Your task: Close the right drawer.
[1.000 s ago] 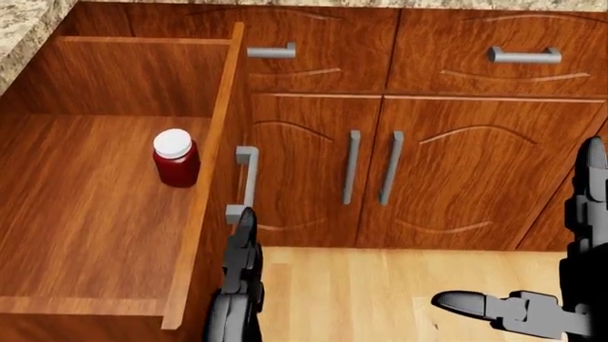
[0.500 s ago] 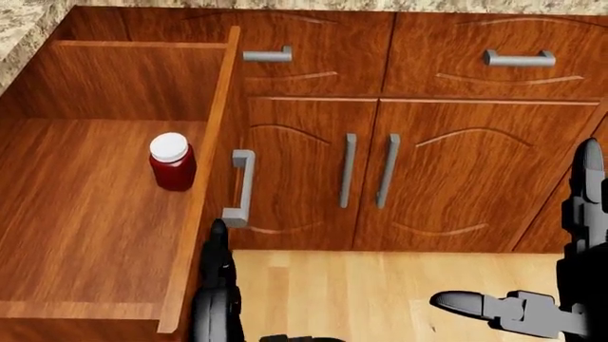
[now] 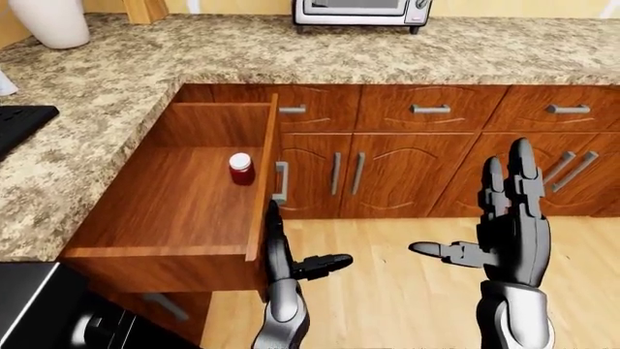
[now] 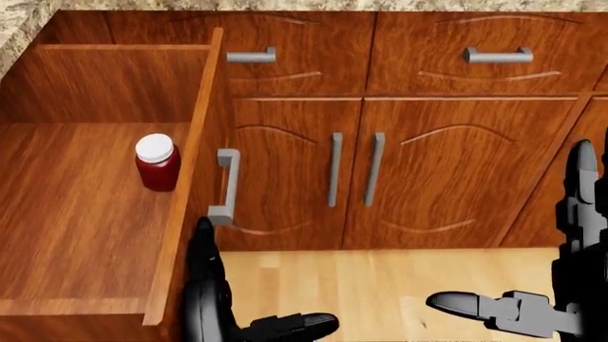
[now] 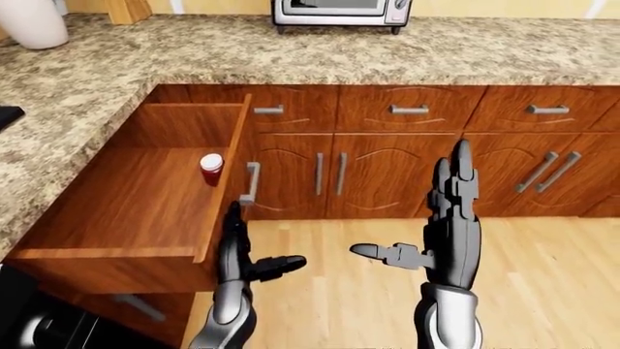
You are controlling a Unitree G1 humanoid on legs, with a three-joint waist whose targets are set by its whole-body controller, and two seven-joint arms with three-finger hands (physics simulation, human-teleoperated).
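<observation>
The right drawer (image 3: 174,211) stands pulled far out at the left of the left-eye view. Its front panel (image 4: 185,178) shows edge-on, with a grey handle (image 4: 226,187) on its outer face. A red jar (image 4: 157,162) with a white lid stands upright inside, close to that panel. My left hand (image 3: 302,243) is open, its fingers (image 4: 204,242) pointing up along the outer face just below the handle and the thumb out to the right. Whether it touches the panel I cannot tell. My right hand (image 3: 474,218) is open and raised over the floor, far from the drawer.
A speckled granite counter (image 3: 116,87) wraps the corner, with a toaster oven (image 3: 360,11) and a white vase (image 3: 49,20) on it. Closed drawers and cabinet doors (image 4: 399,171) fill the wall to the right. A black appliance (image 3: 29,305) sits at bottom left. Wooden floor (image 3: 407,291) lies below.
The head view has shifted, with cabinets sliding left. My left hand has moved left from below the handle toward the drawer front's edge, and its thumb now shows. The right hand holds still.
</observation>
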